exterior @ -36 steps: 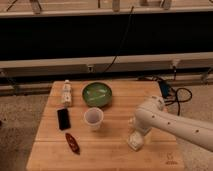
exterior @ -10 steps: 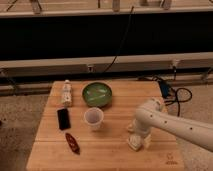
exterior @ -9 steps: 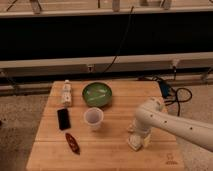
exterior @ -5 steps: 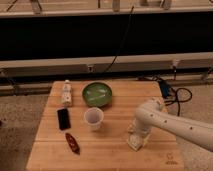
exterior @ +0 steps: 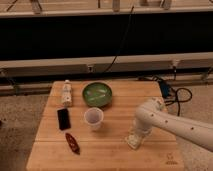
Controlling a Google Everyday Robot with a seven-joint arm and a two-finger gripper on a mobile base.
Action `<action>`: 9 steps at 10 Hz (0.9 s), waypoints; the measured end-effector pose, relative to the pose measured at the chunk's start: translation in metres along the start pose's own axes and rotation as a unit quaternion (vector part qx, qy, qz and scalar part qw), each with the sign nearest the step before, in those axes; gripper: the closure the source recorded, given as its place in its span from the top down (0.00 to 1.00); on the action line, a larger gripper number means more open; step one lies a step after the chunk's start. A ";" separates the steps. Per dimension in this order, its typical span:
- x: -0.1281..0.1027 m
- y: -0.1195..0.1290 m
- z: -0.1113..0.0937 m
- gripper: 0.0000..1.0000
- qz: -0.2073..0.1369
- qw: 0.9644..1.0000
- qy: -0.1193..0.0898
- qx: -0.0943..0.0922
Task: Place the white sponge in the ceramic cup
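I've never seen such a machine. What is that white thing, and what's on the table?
That is a robot arm reaching in from the right. Its tip, the gripper, is down at the wooden table, front right. One camera looks down on the scene. On the table: a green bowl, a pale ceramic cup in front of it, a white bottle, a flat black object and a small red object. A pale shape at the gripper may be the white sponge; whether it is held, I cannot tell.
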 end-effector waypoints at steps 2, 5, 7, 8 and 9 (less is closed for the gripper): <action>0.000 0.001 0.001 0.00 0.000 1.000 0.000 0.000; 0.001 0.002 0.003 0.00 -0.004 1.000 0.001 0.003; 0.002 0.004 0.002 0.00 -0.003 1.000 0.001 0.000; 0.002 0.004 0.002 0.00 -0.003 1.000 0.001 0.000; 0.003 0.006 -0.001 0.00 -0.004 1.000 0.002 -0.001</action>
